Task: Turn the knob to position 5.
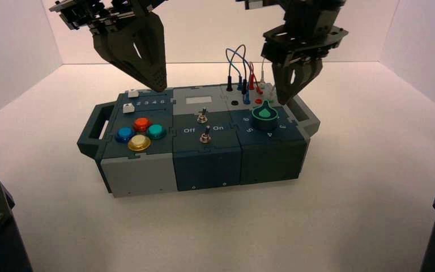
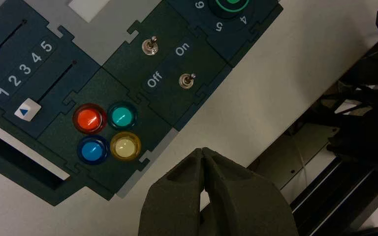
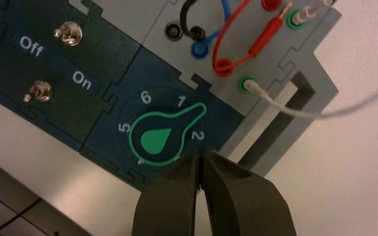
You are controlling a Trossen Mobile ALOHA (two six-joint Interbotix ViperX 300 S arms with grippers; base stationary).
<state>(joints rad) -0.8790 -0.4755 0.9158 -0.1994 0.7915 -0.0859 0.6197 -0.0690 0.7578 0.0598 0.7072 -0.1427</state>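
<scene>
pale table (image 1: 215,226) | knob (image 3: 156,140) points between 1 and 2 | right gripper (image 3: 200,155) beside it, closed, empty

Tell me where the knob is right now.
In the high view, the green knob sits at the box's front right, right of the two toggle switches; in the right wrist view its pointer lies between 1 and 2.

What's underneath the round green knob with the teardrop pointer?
Dark teal panel surrounds the knob, with white 6, 1, 2 and 5 visible; whatever lies beneath its body is covered. The shut right gripper hovers near it, the left gripper farther left.
</scene>
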